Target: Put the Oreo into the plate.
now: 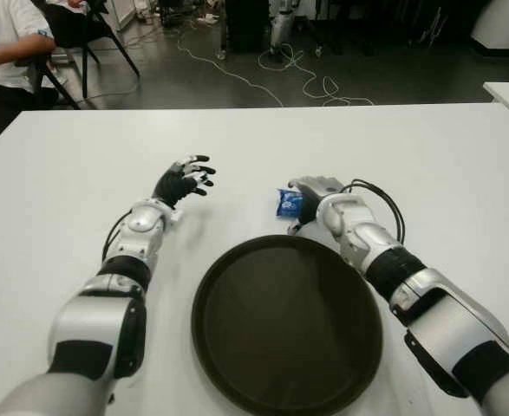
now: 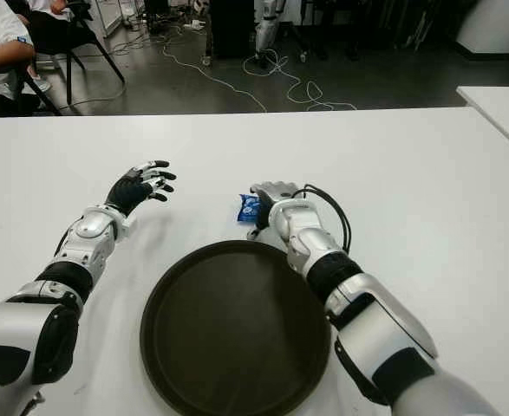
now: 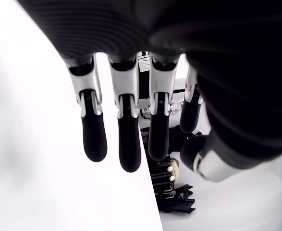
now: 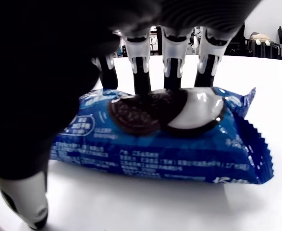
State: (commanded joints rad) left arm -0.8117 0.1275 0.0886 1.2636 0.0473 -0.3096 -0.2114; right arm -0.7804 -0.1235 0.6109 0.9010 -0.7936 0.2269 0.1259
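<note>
My right hand (image 1: 310,192) fingertips (image 4: 172,91) press on Oreo packet (image 4: 169,137), thumb alongside | beyond plate (image 1: 237,364) rim | my left hand (image 1: 183,179) spread, empty

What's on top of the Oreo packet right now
The right hand covers the Oreo packet, which lies on the white table; its fingertips press on the pack's far edge. The plate is bare. Whether the thumb touches is hidden.

bare white table (image 1: 427,165) all round, dark plate (image 1: 287,322) just beside the Oreo (image 1: 288,203), nothing between them
</note>
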